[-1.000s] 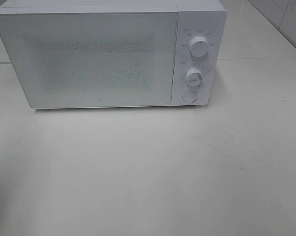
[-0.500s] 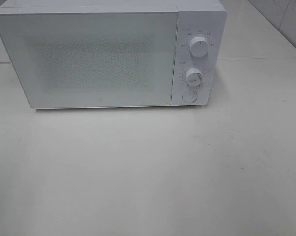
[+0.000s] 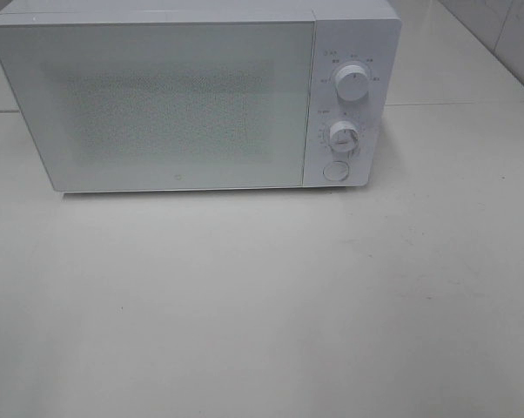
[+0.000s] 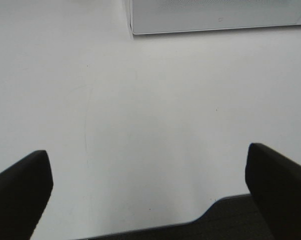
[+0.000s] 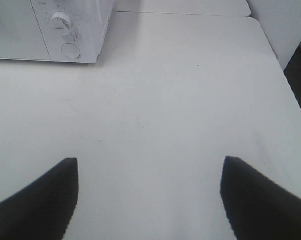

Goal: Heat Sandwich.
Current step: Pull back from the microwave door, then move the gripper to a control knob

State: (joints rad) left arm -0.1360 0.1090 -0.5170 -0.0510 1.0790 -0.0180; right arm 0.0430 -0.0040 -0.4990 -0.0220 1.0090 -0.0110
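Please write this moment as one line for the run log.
microwave: shut | sandwich: not seen | left gripper: open, empty | right gripper: open, empty

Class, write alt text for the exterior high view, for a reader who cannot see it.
A closed white microwave stands at the back of a pale table. Its control panel on the view's right carries an upper knob, a lower knob and a round button beneath.

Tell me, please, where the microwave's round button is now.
In the exterior high view, the round button sits at the bottom of the control panel on the right of the microwave, directly below the lower knob.
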